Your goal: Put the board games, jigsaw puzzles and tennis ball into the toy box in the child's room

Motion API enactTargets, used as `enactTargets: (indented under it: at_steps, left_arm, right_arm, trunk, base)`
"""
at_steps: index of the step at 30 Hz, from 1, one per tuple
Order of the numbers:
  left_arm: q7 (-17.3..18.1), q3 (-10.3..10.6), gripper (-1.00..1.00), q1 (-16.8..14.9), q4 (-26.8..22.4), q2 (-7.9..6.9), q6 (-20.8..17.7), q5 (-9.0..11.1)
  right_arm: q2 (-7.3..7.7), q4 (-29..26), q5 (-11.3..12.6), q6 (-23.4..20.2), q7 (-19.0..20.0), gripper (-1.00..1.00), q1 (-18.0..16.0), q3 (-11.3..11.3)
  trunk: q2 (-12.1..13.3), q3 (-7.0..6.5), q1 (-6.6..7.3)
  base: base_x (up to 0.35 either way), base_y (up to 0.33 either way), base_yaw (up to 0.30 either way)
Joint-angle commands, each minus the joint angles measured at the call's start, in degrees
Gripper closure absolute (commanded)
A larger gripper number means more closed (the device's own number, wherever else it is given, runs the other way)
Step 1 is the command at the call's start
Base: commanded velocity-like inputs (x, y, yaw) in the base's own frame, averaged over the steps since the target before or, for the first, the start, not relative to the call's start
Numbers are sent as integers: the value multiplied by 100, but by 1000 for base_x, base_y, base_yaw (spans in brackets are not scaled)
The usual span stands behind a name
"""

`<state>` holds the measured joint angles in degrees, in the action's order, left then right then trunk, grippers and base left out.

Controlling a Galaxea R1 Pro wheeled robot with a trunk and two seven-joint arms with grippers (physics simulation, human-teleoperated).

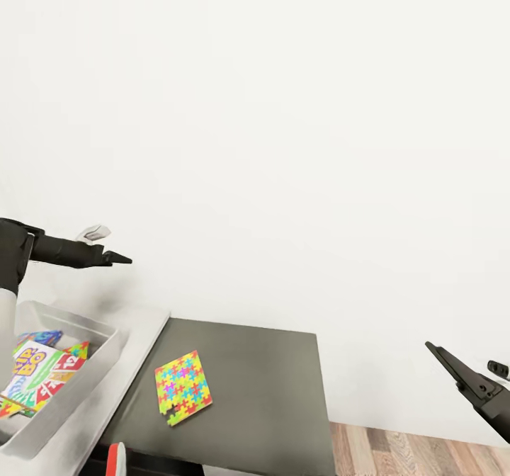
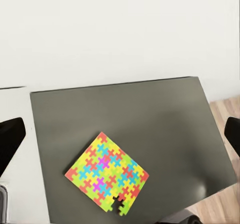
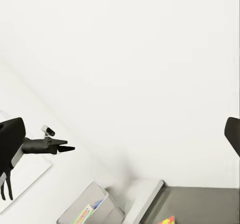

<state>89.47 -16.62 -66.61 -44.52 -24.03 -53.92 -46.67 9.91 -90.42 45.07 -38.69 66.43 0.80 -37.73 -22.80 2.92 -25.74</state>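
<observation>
Lying flat on the lower dark section of the tabletop (image 1: 262, 391), one jigsaw puzzle (image 1: 183, 387) waits outside the toy box (image 1: 106, 348), which sits just beside it on the pale upper surface and already holds the SKIP-BO board game (image 1: 32, 377) among other colourful pieces. The puzzle's placement looks like an unfinished step: it appears to be the item left to gather here, within reach of either arm. It lies skewed to the tabletop's edges, its slightly longer axis running from the front toward the wall, with a notch of missing pieces at its near corner. The left claw (image 1: 120, 257) hangs above the box, pointing toward the puzzle's side; its tips read as closed in the head view, though the left wrist view shows fingers (image 2: 10, 139) set wide apart. The right claw (image 1: 443, 359) hovers off the tabletop's far end over wood floor (image 1: 418, 451), its spread impossible to judge, though nothing is held.
</observation>
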Motion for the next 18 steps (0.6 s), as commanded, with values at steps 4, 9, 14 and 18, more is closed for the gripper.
enactTargets:
  at_steps: [4, 9, 14, 18]
  left_arm:
    - [53, -16, -100, 1, -4, 34, -57, -32]
    - [53, -17, -100, 2, -4, 98, -58, -15]
    - [53, -10, -100, 2, -4, 128, -49, -10]
    - [53, -9, -100, 3, -4, 136, -47, -9]
  right_arm:
    - [8, 1, 37, -42, -7, -100, -1, 2]
    - [6, -1, 37, -42, -7, -100, -1, 2]
    - [3, -2, 44, -45, -7, -100, -1, -29]
    - [6, -2, 45, -49, -7, -100, -1, -42]
  trunk:
    - [-12, 2, -4]
    - [-12, -4, -4]
    - [-12, -5, -4]
    - [-12, -6, -4]
  base:
    - [0, 0, -279]
    - [0, 0, -148]
    - [0, 0, -39]
    - [0, 0, -11]
